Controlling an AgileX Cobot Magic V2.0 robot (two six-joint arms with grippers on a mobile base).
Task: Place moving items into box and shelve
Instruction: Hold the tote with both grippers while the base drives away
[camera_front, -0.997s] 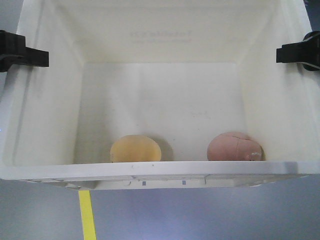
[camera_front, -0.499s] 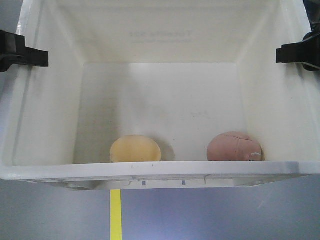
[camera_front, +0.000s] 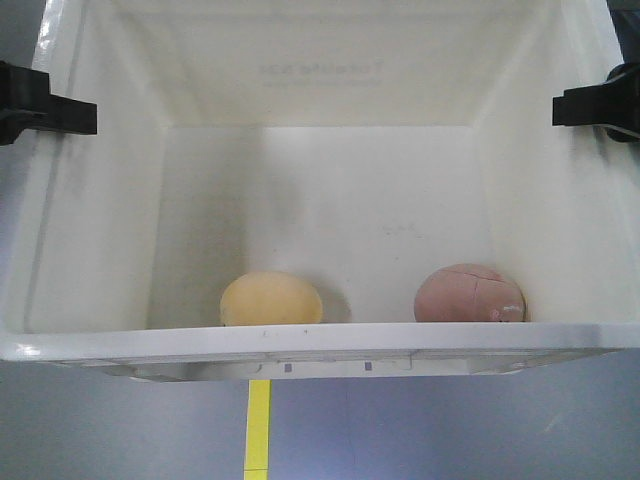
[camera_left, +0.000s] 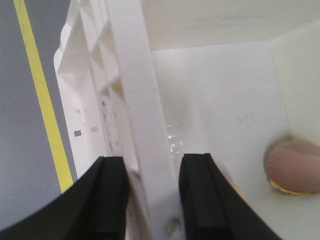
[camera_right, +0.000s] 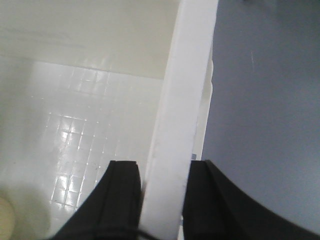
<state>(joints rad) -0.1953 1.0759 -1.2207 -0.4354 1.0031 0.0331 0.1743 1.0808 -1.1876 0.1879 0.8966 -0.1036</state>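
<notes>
Lying inside the box (camera_front: 320, 340), against the bottom of its near wall, the yellow-cream ball (camera_front: 270, 300) and the pink ball (camera_front: 470, 294) are sitting apart from each other, yellow toward the box's left side and pink toward its right. Both are looking soft and light, and being round and loose they are likely to roll if the box is tipped, so level carrying is mattering more than grip force.

The box itself is looking like thin, smooth white plastic: probably light, a little flexible in its tall walls, and stiffest along the ribbed rim. That rim is the sensible place to hold, and it is where both arms are gripping. The left gripper (camera_left: 152, 167) is clamping the box's left rim, one black finger outside the wall and one inside. The right gripper (camera_right: 162, 172) is pinching the box's right rim the same way. With the two holds opposite each other, the load is looking balanced, though smooth plastic could be slipping through the pads if one arm is leading the other.

Faint print (camera_front: 320, 70) is showing on the box's far wall. Beneath the box's near wall, grey floor (camera_front: 450, 430) and a yellow floor line (camera_front: 258, 430) are showing. No shelf is showing in any view, so what is standing in the way beyond the box's far wall cannot be judged.
</notes>
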